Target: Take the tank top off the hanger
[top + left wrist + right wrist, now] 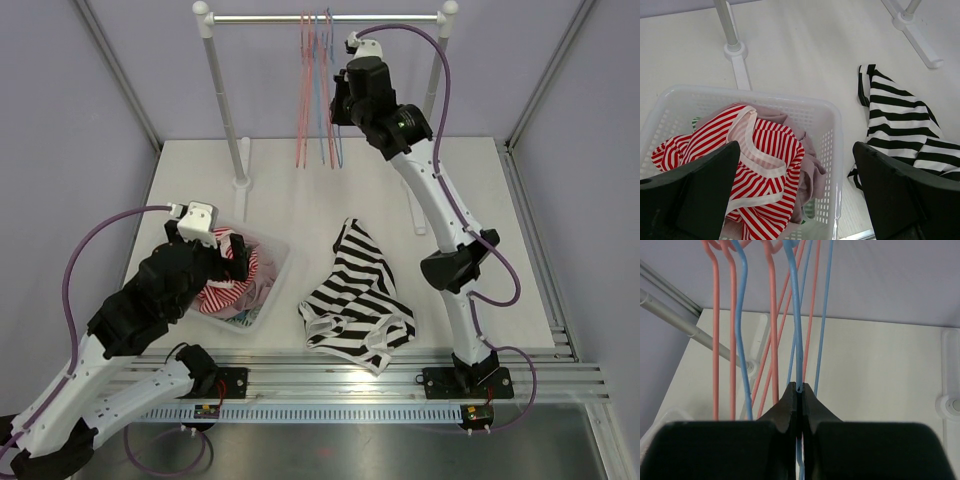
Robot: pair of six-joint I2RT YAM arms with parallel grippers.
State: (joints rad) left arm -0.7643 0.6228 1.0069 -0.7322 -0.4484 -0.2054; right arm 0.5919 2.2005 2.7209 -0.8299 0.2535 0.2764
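Where right gripper (799, 390) clamps, blue hanger (796, 315) is visible.

Left tool (795, 150) hangs high, spread wide; right tool (799, 401), raised, is pinched closed.

On tabletop (300, 200): basket (284, 252); just right of basket, crumpled striped top (355, 300); behind basket, rack foot (240, 184).

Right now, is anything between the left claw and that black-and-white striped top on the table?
Only a side wall of the white basket, low between them. The open left gripper hangs over the basket; the tank top lies just beyond it.
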